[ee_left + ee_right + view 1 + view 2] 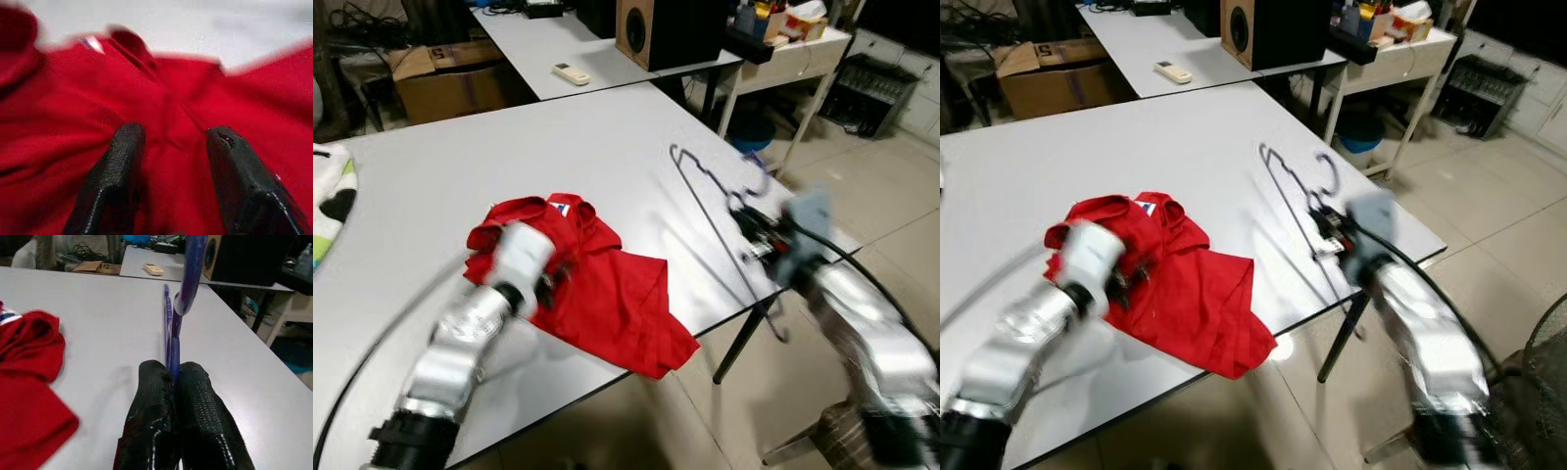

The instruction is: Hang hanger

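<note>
The hanger (710, 211) is a thin wire frame, dark in the head views and blue-violet up close, with a curved hook at one end and long straight bars meeting at a narrow angle; it is held up off the white table (460, 166), over the table's right edge, its far corner reaching toward the table's middle and its hook curling up on the right; the right gripper (174, 377) has its two black fingers pressed together on the wire just below the hook, so the frame stands out beyond the fingertips. On the near left part of the table lies a crumpled red shirt (607, 294) with a collar and a small white-and-blue label at the neck; its near corner hangs over the table's near edge. The left gripper (168, 147) is down on the shirt near the collar, its fingers spread apart with red cloth between them; whether they have hold of the cloth I cannot tell. On a second table farther off sit a white remote (571, 73) and a wood-fronted speaker (651, 29); a cardboard box (445, 78) stands to the far left.
</note>
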`<state>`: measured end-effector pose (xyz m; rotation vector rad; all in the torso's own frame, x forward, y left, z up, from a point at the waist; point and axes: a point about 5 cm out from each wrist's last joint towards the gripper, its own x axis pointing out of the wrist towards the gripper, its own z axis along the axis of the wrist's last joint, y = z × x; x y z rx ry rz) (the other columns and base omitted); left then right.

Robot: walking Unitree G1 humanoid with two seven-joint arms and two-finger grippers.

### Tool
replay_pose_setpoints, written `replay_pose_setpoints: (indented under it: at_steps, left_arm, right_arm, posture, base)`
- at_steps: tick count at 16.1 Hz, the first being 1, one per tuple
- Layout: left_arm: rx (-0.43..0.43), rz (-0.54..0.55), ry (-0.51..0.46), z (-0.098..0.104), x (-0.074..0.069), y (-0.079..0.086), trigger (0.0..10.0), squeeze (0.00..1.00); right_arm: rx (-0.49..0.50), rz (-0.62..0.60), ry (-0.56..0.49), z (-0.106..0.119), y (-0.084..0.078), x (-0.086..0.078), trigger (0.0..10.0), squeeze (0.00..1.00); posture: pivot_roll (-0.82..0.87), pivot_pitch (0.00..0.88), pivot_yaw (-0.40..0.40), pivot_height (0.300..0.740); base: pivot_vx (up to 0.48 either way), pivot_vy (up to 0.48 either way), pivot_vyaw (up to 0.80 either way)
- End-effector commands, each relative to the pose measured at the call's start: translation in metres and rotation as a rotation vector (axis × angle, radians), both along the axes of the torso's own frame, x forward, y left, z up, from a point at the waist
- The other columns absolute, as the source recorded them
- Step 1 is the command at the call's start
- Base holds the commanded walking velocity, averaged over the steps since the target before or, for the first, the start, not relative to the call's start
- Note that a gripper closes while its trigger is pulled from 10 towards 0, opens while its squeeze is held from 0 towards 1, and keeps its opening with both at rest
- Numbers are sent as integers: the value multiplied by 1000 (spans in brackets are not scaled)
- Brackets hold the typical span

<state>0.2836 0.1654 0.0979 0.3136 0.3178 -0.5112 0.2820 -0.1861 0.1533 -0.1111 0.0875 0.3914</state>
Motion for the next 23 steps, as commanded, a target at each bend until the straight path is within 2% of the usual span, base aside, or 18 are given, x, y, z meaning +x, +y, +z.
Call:
replay_pose_setpoints:
  at_steps: [1,3,5,6,7,8,9,10,12,13,14,16,17,19,20,21,22,23]
  left_arm:
    - [65,-67,68,-11,-3,-5,10000,0]
    - [53,-112,124,-21,-1,-15,10000,0]
    - [33,-87,121,-30,14,-30,10000,0]
    - [-45,47,56,-22,36,-42,10000,0]
    - [-112,149,35,-15,48,-45,10000,0]
    - [-139,192,30,-12,53,-45,10000,0]
    - [-215,324,-1,-2,67,-40,10000,0]
    - [-250,393,-34,7,76,-34,10000,0]
    - [-237,380,-82,16,81,-26,10000,0]
    - [-217,325,-105,19,81,-23,10000,0]
    - [-218,184,-125,24,76,-24,10000,0]
    - [-240,102,-150,32,70,-22,10000,1000]
    - [-225,68,-190,40,68,-19,10000,1000]
    - [-139,31,-259,50,66,-14,10000,1000]
    - [-65,23,-291,54,66,-8,10000,898]
    - [69,75,-328,55,69,4,10000,0]
    - [140,141,-337,54,72,15,10000,0]
    - [171,132,-305,49,73,18,10000,0]
  right_arm:
    - [-10,-13,-17,5,-6,-7,10000,0]
    - [-4,-51,-14,3,-12,-14,10000,0]
    - [20,-91,-19,2,-12,-18,10000,0]
    - [34,-101,-25,2,-10,-18,10000,0]
    - [37,-101,-27,3,-8,-18,10000,0]
    - [39,-101,-28,3,-7,-18,10000,0]
    - [41,-108,-32,4,-6,-17,10000,0]
    - [41,-112,-35,5,-6,-17,10000,0]
    - [42,-115,-37,5,-6,-20,10000,0]
    - [44,-124,-35,5,-8,-23,10000,0]
    - [44,-140,-30,4,-13,-27,10000,0]
    - [44,-159,-30,4,-17,-29,10000,0]
    - [42,-186,-35,5,-21,-30,10000,0]
    - [47,-224,-41,5,-25,-31,10000,0]
    - [46,-252,-31,3,-27,-33,10000,0]
    - [37,-279,-14,-1,-28,-33,10000,0]
    - [46,-295,-8,-4,-27,-33,10000,0]
    - [57,-304,-8,-5,-24,-33,10000,0]
  posture:
    - [-105,0,44,740]
    - [-112,0,61,740]
    - [-123,0,70,740]
    - [-132,0,70,740]
    - [-133,0,70,740]
    - [-139,0,70,740]
    - [-147,0,71,740]
    - [-150,0,73,740]
    - [-154,0,76,740]
    - [-155,0,74,740]
    - [-153,0,71,740]
    - [-149,0,68,740]
    - [-148,0,71,740]
    - [-146,0,71,740]
    - [-145,0,71,740]
    - [-145,0,75,740]
    - [-146,0,83,740]
    - [-148,0,87,740]
  base:
    - [0,0,0]
    - [0,0,0]
    - [0,0,0]
    - [0,0,0]
    - [0,0,0]
    - [0,0,0]
    - [0,0,0]
    - [0,0,0]
    - [0,0,0]
    - [0,0,0]
    - [0,0,0]
    - [0,0,0]
    - [0,0,0]
    - [0,0,0]
    - [0,0,0]
    - [0,0,0]
    - [0,0,0]
    - [0,0,0]
